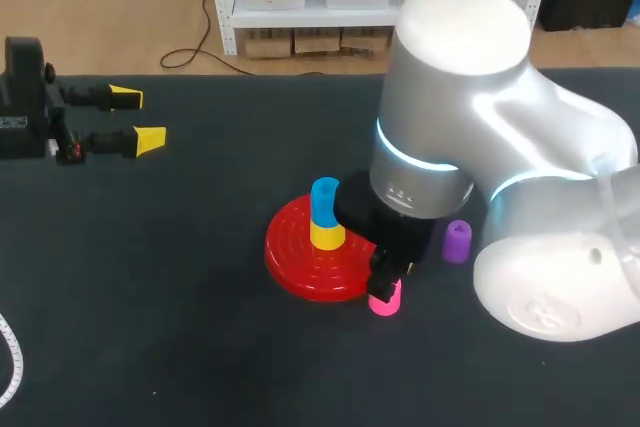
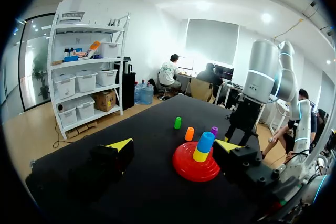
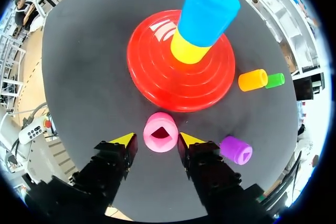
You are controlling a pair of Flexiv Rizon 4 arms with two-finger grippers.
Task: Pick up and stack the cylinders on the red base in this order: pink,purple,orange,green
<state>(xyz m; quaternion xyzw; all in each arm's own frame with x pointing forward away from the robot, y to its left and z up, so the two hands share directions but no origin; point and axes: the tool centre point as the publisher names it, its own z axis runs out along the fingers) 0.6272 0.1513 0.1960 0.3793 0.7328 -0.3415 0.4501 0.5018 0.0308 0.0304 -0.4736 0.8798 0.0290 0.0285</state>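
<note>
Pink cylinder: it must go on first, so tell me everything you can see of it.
The pink cylinder is a small, glossy, plastic-looking tube, hollow, with its open end up. It stands upright on the black table, just off the rim of the red base, between the open fingers of the right gripper, with a gap at one finger.

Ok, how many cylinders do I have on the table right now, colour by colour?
Blue cylinder: 1
Yellow cylinder: 1
Pink cylinder: 1
Purple cylinder: 1
Orange cylinder: 1
Green cylinder: 1
Total: 6
</note>
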